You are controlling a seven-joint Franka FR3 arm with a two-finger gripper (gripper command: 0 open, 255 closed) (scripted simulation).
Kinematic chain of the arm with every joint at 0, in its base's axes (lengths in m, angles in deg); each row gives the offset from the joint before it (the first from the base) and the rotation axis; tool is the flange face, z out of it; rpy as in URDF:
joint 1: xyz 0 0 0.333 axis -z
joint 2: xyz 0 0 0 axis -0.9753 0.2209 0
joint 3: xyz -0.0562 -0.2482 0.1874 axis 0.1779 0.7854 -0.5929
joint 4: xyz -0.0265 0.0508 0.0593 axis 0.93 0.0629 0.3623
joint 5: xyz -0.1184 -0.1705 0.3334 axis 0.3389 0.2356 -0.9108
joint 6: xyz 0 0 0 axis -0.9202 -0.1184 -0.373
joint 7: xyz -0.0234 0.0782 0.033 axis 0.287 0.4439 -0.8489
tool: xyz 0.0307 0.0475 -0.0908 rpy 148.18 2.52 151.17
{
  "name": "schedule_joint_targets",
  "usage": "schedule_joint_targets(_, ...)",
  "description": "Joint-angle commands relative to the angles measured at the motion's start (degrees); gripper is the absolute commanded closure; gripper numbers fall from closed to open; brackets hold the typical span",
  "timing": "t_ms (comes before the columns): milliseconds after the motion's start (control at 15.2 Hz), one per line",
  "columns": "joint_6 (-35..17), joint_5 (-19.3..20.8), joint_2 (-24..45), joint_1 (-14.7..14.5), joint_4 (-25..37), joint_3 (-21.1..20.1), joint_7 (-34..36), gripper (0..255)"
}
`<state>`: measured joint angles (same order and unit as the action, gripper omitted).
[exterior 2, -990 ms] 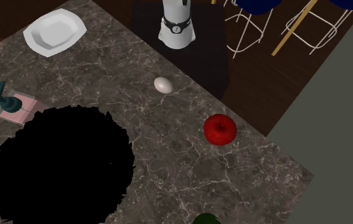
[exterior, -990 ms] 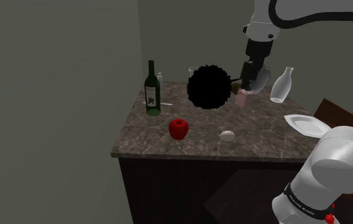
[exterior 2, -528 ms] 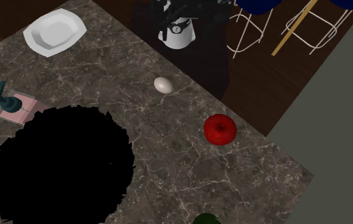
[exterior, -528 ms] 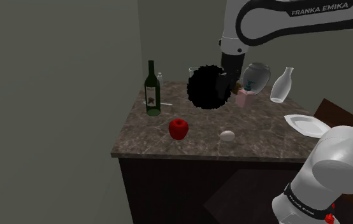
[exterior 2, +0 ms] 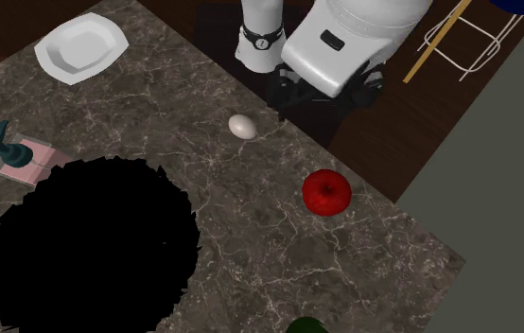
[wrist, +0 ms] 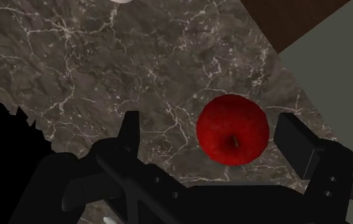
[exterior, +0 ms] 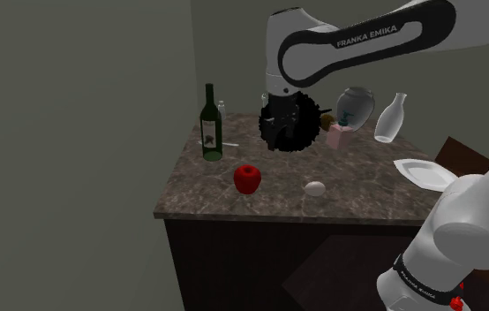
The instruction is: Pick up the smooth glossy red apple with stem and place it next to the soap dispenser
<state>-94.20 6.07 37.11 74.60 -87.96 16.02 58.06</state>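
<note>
A glossy red apple with a short stem sits upright on the dark marbled counter, near its front edge. In the wrist view the apple lies far below, in line with the gap between my fingers and nearer the right one. My gripper is open and holds nothing. It hangs high over the counter, in front of a black spiky shape. The soap dispenser, a teal pump on a pink base, stands at the back of the counter.
A green wine bottle stands behind the apple. A white egg, a white plate, a glass carafe and a glass bowl share the counter. Stools stand beyond its edge.
The arm has swung toward the shoulder view's left, from beside the soap dispenser to in front of the black shape. Its hand has come into the second exterior view. The apple has not moved.
</note>
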Motion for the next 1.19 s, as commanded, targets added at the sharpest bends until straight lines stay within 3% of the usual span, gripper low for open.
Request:
schedule_joint_targets(0,-1.5,0.3,4.1,-0.2,2.0,-1.0,1.9,0)
schedule_joint_targets(462,-4.5,2.7,19.3,-1.6,11.9,-3.6,8.9,0)
schedule_joint_targets(1122,-10.2,3.4,20.8,-1.5,7.8,-3.4,9.4,0)
